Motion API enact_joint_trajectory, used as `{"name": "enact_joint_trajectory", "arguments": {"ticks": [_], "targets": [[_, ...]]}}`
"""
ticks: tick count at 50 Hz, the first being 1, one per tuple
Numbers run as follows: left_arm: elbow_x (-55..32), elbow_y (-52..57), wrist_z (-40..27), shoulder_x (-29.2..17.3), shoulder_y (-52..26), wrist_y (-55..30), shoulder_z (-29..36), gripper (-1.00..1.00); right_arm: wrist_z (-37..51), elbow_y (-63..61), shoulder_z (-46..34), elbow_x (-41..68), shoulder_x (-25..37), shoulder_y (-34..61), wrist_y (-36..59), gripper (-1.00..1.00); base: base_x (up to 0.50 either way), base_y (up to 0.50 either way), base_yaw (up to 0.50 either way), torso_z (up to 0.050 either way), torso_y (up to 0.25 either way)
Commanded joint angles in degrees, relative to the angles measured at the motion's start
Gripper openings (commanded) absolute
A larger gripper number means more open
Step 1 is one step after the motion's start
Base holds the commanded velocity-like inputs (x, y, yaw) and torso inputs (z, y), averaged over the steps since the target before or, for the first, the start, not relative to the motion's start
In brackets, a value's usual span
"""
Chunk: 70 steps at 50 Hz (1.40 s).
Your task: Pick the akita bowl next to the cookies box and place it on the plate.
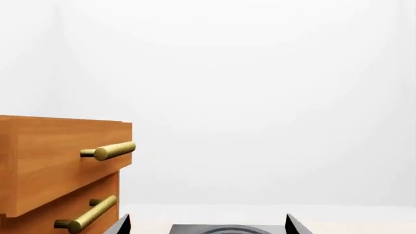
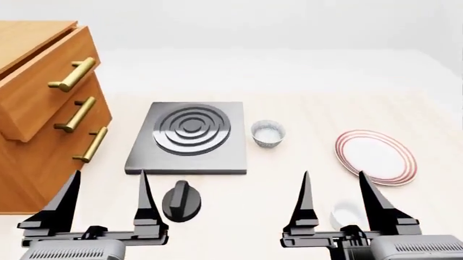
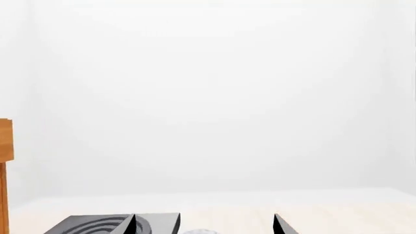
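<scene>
while both hands hang low at the near edge of the bench, nothing is held. left hand has its jaws spread wide, empty, tips pointing far, just left of the black stove knob. right hand also wide and empty; a small pale rounded thing sits between its fingers, partly hidden, cannot tell if it is a bowl or a cup.

one akita bowl stands just right of the stove, speckled grey outside, pale inside, upright, well apart from both hands. the cookies box is not seen in any view, so which bowl is the one beside it cannot be told. plate with red rings lies right of the bowl, near the bench's right side, bare, apart from the bowl.

wooden cabinet with brass handles fills the left edge, top drawer pulled out a bit; it overhangs the left hand's side. open bench between bowl and plate, and between stove and right hand. strip of bench behind stove, bowl and plate is open to the white wall.

left wrist view: cabinet, stove rim, fingertips at the lower edge. right wrist view: stove corner, a sliver of speckled bowl between the tips.

no readable writing or labels anywhere.
</scene>
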Motion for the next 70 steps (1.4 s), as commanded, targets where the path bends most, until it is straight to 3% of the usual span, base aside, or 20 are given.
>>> {"name": "enact_joint_trajectory", "arguments": {"ticks": [1,70], "targets": [[0.07,-0.01,-0.68,-0.57,0.15,0.25,0.5,1.0,0.38,0.45,-0.12,0.99,0.46,-0.47,-2.31,1.0,0.5,0.0,0.0,0.0,0.0],[-0.62,-0.37,-3.62,-3.19,-0.01,0.75,2.89,1.0,2.98,0.66,-2.05,3.37,3.35,-0.43,-3.98,1.0,0.0,-0.47,0.0,0.0,0.0]]}}
